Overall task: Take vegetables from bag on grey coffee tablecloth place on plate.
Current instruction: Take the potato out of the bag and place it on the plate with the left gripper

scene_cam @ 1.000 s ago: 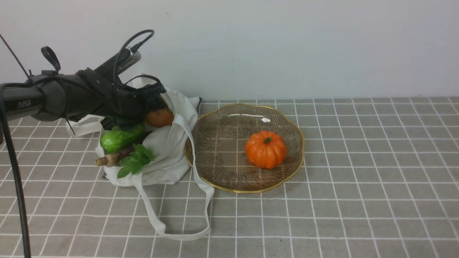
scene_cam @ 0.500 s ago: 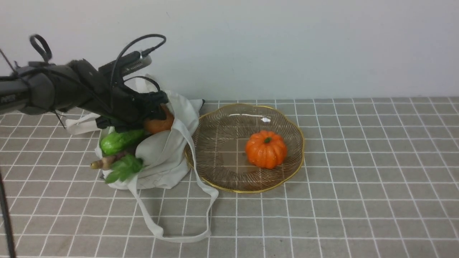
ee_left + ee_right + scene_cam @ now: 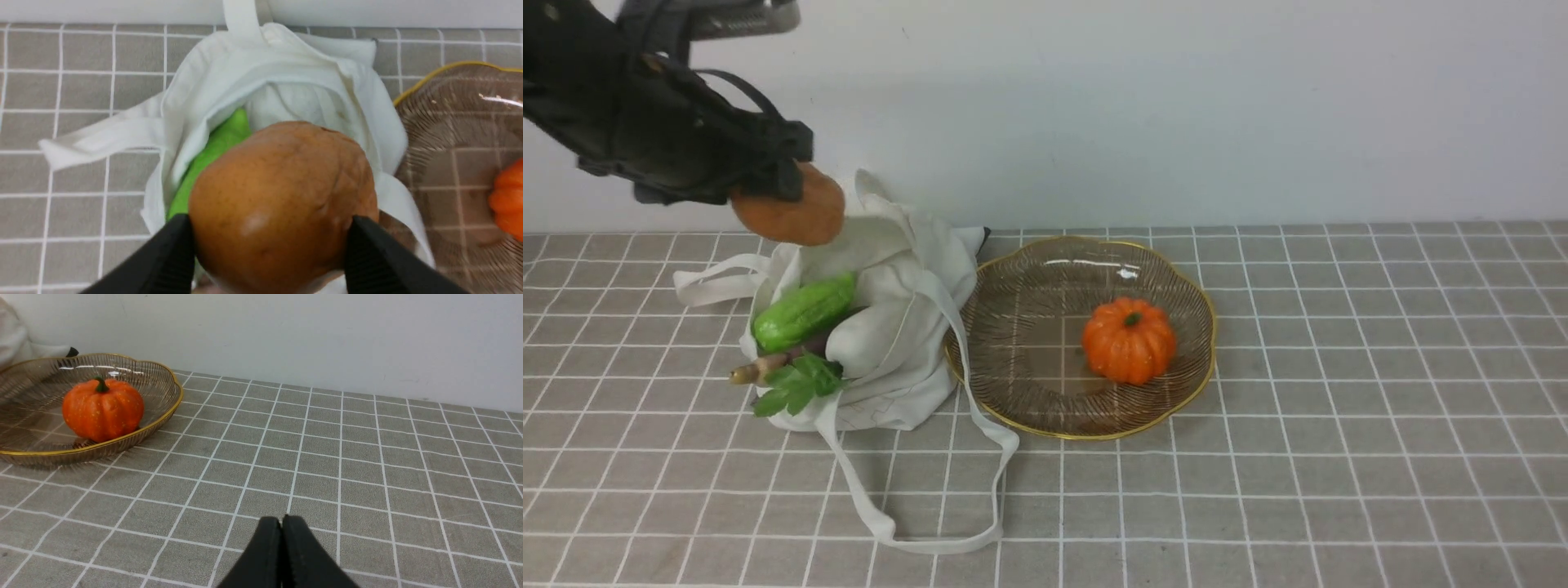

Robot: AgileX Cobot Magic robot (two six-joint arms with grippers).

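Tablecloth [image 3: 1339, 367], grey-beige with white grid lines, met a plain pale wall [image 3: 1176, 106]; left gripper [image 3: 269, 237] clamped the oval speckled tan-brown potato [image 3: 282, 192]; right gripper [image 3: 281, 526] sat pinched closed.

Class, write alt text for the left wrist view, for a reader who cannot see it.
The left pincer grips a tan-brown potato above the open off-white bag, with a green gourd inside. Beside the bag sits a gold-rimmed glass plate holding an orange pumpkin, on grey checked tablecloth.
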